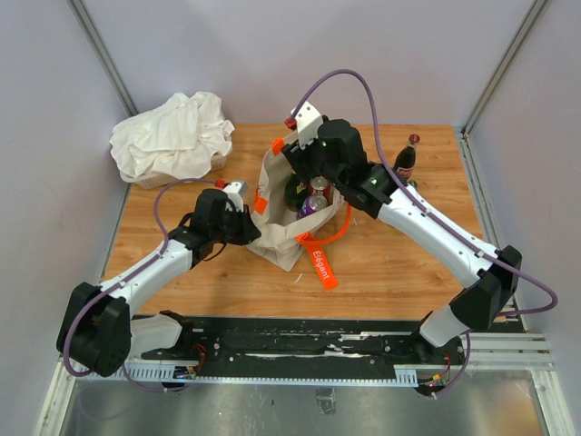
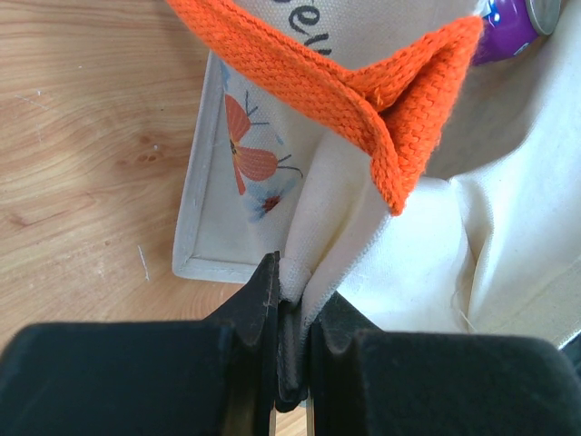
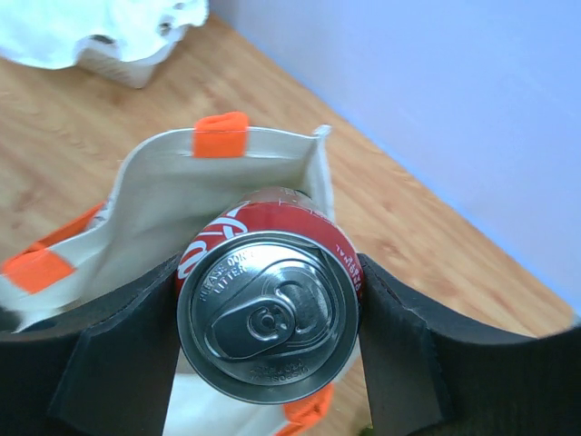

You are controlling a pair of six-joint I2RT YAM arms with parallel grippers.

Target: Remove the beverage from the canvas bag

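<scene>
Right wrist shows red can [image 3: 268, 318] clamped in right tool [image 3: 268, 350] over canvas bag [image 3: 163, 186].

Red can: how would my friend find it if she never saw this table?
Find the cream canvas bag in the middle of the wooden table. At its open top, the right arm's black fingers squeeze the red can; the purple can beside it is not gripped.

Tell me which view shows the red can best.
Right wrist: the red can fills the frame between the fingers, lid and tab clear. Top external hides it behind the right gripper. Left wrist shows none of it, just bag cloth and a purple can.
</scene>
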